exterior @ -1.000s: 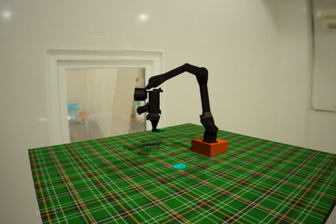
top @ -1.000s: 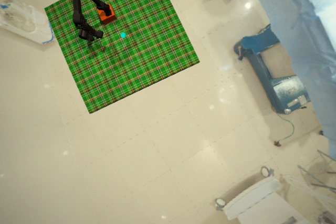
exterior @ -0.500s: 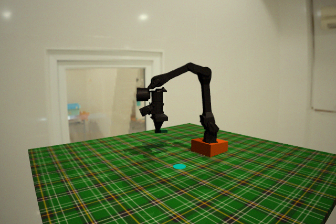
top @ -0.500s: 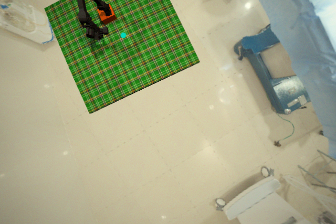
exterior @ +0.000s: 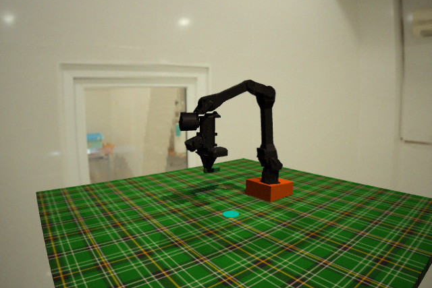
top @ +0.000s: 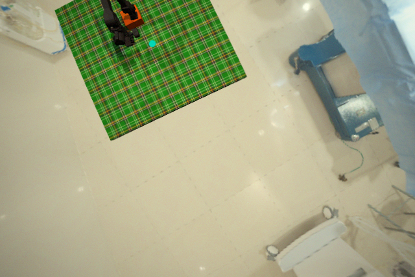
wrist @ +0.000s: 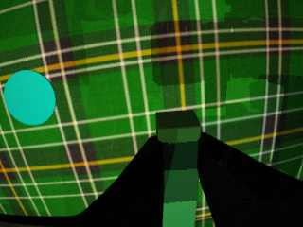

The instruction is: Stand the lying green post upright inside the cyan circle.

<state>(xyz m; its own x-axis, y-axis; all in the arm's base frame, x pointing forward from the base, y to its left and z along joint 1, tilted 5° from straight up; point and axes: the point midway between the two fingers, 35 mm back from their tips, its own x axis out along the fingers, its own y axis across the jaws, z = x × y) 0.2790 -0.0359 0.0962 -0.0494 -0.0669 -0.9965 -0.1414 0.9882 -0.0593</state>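
My gripper (exterior: 208, 170) (wrist: 177, 144) is shut on the green post (exterior: 217, 169) (wrist: 179, 185), which is held above the mat. In the exterior view the post lies roughly level across the fingertips, sticking out on both sides. In the wrist view it runs from the bottom edge up between the two black fingers, its dark square end just beyond them. In the top view the arm hides the fingertips and the post. The flat cyan circle (top: 152, 43) (exterior: 230, 214) (wrist: 29, 97) lies on the mat, away from the gripper, at the left in the wrist view. Nothing stands on it.
The green plaid mat (top: 174, 79) (exterior: 146, 232) lies under everything. The orange block (top: 134, 26) (exterior: 260, 189) under the arm's base stands on it, behind and to the right of the circle in the exterior view. The arm's shadow falls on the mat below the gripper.
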